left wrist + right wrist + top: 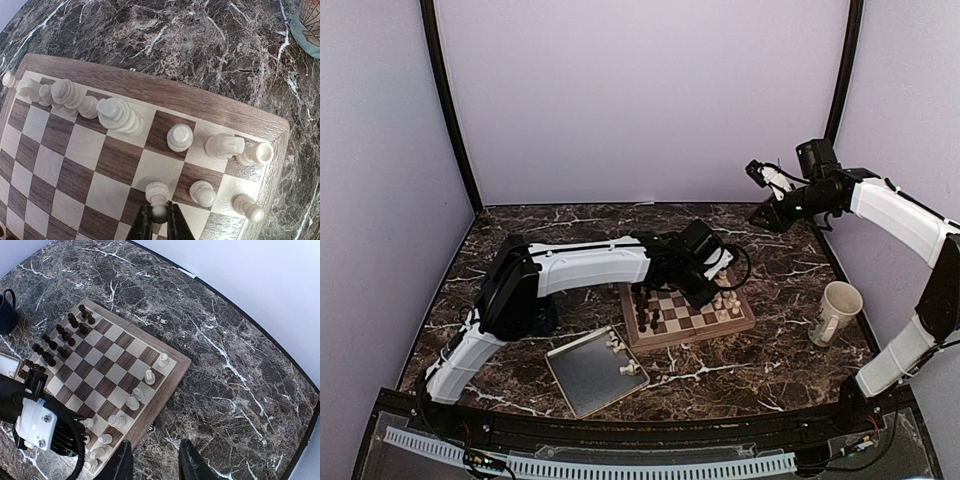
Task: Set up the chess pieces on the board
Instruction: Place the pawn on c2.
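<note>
The left gripper (159, 211) is at the bottom middle of the left wrist view. Its two dark fingers are narrow and are closed on the head of a white pawn (157, 191), which stands upright on a light square of the board (210, 105). To the right of this pawn stand two more cream pawns (202, 194), in the same row. Above them, a line of other cream chess pieces (120, 115) runs along the board's edge, from the upper left of the frame to the right.

In the top view, the board lies in the middle of the frame. A grey tray (582, 380) is just beside it at the lower left, with some cream pieces (630, 368) on it.

The right gripper (156, 462) is raised at the upper right of the top view. Its fingers are apart and hold nothing. In its wrist view, dark pieces (55, 340) stand on the upper left side of the board.
</note>
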Available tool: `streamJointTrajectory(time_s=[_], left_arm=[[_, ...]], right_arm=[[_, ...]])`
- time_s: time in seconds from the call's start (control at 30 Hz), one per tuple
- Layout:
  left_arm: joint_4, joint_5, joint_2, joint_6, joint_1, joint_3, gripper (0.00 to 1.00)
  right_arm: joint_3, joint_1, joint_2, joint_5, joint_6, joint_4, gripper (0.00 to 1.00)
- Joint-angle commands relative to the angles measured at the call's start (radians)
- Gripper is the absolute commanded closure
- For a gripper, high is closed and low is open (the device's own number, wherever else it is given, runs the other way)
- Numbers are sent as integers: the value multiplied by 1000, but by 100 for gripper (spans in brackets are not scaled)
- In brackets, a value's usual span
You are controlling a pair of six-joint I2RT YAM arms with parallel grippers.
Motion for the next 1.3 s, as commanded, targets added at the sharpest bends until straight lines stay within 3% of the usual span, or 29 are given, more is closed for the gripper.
streamJointTrajectory(time_s=[0.0, 0.67, 0.93, 1.07, 1.27], left_arm=[[-5, 29, 10, 4, 8, 37, 90], [-23, 30, 24, 2, 10, 88, 70], [-80, -20, -44, 1, 8, 81, 67], [-113, -60, -218, -3, 3, -80, 67], [-54, -94, -587, -30, -9, -572, 68]], right_arm=[[-9, -10, -10, -20, -1, 33, 67], [-10, -12, -3, -26, -2, 31, 67], [-11, -11, -7, -27, -4, 31, 67], [-16, -14, -15, -26, -6, 35, 67], [-24, -14, -27, -32, -12, 42, 67]])
